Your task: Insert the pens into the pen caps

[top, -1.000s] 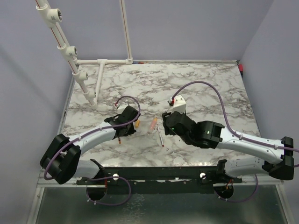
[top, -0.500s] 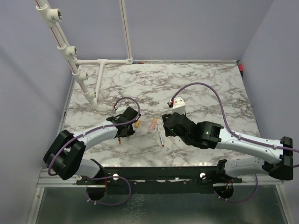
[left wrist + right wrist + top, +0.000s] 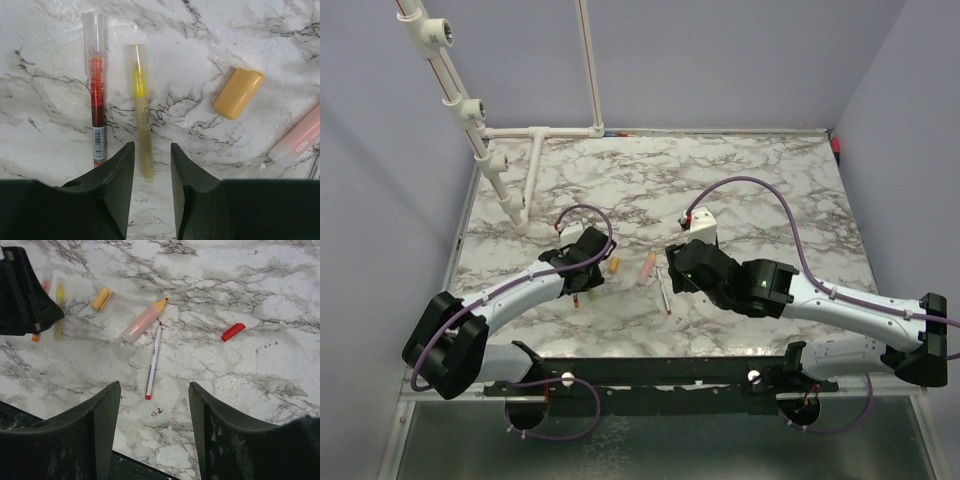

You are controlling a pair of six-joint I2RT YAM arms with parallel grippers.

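– Marbled tabletop (image 3: 760,190), pens lying loose between the two arms. Which one is the left hand (image 3: 151,152) lined up on?

– The yellow pen (image 3: 141,115). Its near end lies between the fingers, which stand apart and grip nothing. The barrel runs straight away from the hand, beside the red pen (image 3: 96,100).

– And a cap for it?

– A clear one, already on the pen. The yellow-orange cap (image 3: 238,93) off to the right is for the pink marker.

– The right hand (image 3: 154,390)?

– Fingers spread wide over the white pen (image 3: 153,362), holding nothing. The left is nearer; it has let go of the yellow barrel and is opening and moving away.
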